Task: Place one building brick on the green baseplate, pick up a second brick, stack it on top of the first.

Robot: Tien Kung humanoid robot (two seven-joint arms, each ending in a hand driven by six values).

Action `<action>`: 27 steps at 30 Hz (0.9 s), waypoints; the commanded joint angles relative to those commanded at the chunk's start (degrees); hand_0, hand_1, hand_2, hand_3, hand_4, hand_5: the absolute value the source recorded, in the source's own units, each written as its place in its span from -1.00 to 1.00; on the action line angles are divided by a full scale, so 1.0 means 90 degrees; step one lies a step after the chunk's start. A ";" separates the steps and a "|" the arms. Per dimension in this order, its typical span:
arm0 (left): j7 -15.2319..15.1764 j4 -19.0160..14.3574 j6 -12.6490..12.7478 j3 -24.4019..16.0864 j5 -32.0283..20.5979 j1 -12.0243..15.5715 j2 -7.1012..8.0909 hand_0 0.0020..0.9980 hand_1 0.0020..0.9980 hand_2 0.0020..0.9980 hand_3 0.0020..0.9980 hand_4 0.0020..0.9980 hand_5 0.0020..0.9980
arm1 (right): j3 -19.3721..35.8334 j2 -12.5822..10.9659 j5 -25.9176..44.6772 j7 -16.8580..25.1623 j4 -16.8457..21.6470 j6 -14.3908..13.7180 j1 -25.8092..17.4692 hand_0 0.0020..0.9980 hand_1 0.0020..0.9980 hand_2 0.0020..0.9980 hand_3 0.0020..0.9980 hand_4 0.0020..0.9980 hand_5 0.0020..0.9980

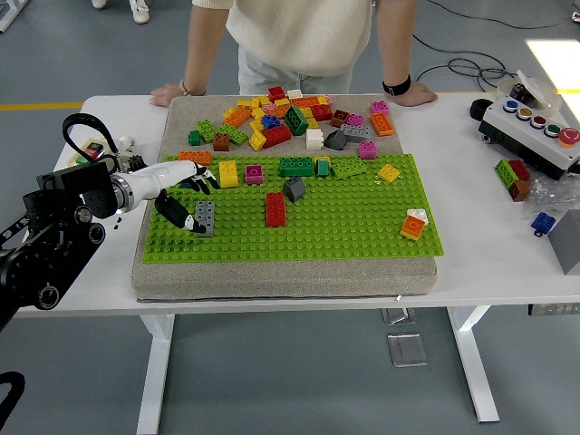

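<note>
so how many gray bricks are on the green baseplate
2. One gray brick sits at the baseplate's left end by the left hand; a darker sloped one lies near the middle top. Others may hide in the pile behind.

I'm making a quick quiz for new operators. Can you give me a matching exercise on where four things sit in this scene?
Things:
1. grey brick
2. red brick
3. button box
4. orange and white brick

Places:
A. middle of the green baseplate
B. table's far right corner
C. right end of the baseplate
D. beside the left hand, at the baseplate's left end

Pairs: 1-D, 2-A, 3-B, 4-C
</note>
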 joint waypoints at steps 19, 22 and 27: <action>0.0128 -0.0393 -0.0318 0.0029 0.0290 0.0278 0.0210 0.97 0.76 0.75 0.27 1.00 0.03 | 0.0029 -0.0016 0.0008 -0.0005 0.0000 0.0006 0.0012 0.52 0.37 0.46 0.51 1.00 0.01; 0.0136 -0.0415 -0.0337 0.0032 0.0301 0.0312 0.0232 0.98 0.76 0.76 0.25 1.00 0.07 | 0.0028 -0.0013 0.0011 -0.0005 0.0000 0.0006 0.0013 0.52 0.37 0.46 0.51 1.00 0.01; 0.0140 -0.0396 -0.0330 0.0035 0.0300 0.0336 0.0240 0.98 0.76 0.76 0.25 1.00 0.07 | 0.0031 -0.0014 0.0008 -0.0003 0.0000 0.0004 0.0019 0.52 0.37 0.46 0.51 1.00 0.01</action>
